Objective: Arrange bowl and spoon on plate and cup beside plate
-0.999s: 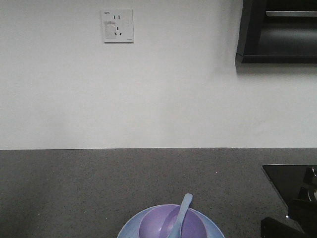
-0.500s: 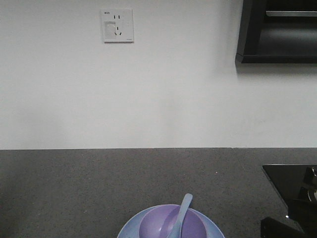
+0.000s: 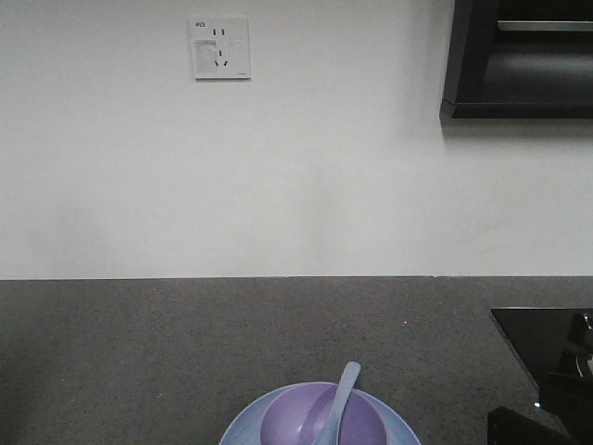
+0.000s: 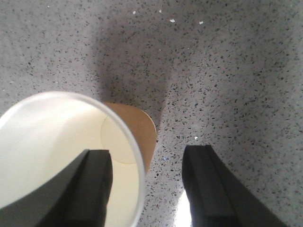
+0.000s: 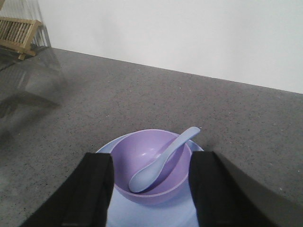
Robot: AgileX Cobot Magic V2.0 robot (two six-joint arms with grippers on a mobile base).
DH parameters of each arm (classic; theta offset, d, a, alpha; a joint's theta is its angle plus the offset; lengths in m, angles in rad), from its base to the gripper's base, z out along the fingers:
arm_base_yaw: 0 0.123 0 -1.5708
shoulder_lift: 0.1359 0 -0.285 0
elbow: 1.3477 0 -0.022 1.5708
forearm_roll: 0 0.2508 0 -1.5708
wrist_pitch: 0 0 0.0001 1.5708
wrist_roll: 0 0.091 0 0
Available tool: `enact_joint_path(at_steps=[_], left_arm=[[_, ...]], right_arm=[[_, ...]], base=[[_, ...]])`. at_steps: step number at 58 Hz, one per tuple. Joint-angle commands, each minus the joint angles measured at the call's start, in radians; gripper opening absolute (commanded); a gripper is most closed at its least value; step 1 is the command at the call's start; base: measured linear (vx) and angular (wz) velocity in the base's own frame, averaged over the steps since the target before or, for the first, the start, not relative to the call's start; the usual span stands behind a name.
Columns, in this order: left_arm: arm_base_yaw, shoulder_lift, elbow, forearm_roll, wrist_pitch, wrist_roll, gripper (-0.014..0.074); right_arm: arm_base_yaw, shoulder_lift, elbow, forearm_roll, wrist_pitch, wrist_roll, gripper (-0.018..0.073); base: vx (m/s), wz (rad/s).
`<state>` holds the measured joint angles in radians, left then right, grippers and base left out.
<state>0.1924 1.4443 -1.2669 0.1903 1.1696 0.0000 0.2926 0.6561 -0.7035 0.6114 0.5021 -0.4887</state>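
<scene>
The brown paper cup with a white inside and white rolled rim (image 4: 71, 156) sits under the left tool (image 4: 147, 184), seen from above in the left wrist view. One dark finger (image 4: 92, 189) of this tool reaches down inside the cup's mouth, close to or against the inner wall, and the other finger (image 4: 213, 189) stands outside the cup over the speckled grey stone table (image 4: 227, 71). The cup's right-hand wall lies between the two fingers. The fingers are spread well apart, with a clear gap between the outer finger and the cup wall, so the tool is not pinching the cup. The cup stands on the table.

In the right wrist view the small round lavender-purple plastic bowl (image 5: 151, 165) sits on the round shallow light-blue plate (image 5: 142, 210), roughly at its middle. The short pale blue-grey plastic spoon (image 5: 163, 158) lies in the bowl, scoop down near the bottom, handle leaning over the far right rim. Both lie just ahead of and between the fingers of the right tool (image 5: 151, 189), which are spread wide to either side and touch nothing.

The front view shows the same plate (image 3: 243, 428), bowl (image 3: 287, 417) and spoon (image 3: 338, 399) at the near edge of the table, with a white wall and a white wall socket (image 3: 220, 48) behind.
</scene>
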Motion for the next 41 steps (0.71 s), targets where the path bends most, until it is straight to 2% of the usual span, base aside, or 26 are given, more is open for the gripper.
enact_joint_path(at_steps=[1, 10, 33, 41], left_arm=[[0.001, -0.019, -0.01, 0.025, -0.069, -0.014, 0.0407], [0.001, -0.016, 0.0, 0.033, -0.072, -0.03, 0.033], [0.001, -0.044, -0.004, 0.04, -0.033, -0.029, -0.0003], [-0.008, -0.118, -0.005, 0.032, -0.046, -0.03, -0.0005]], right_arm=[[-0.006, 0.004, -0.028, 0.016, -0.064, -0.01, 0.0424], [-0.006, 0.004, -0.028, 0.016, -0.064, -0.01, 0.0424], [-0.006, 0.004, -0.028, 0.016, -0.064, -0.011, 0.0424], [-0.006, 0.004, -0.028, 0.016, -0.064, -0.011, 0.0424]], base=[[0.0, 0.0], [0.0, 0.0], [0.0, 0.0], [0.0, 0.0]])
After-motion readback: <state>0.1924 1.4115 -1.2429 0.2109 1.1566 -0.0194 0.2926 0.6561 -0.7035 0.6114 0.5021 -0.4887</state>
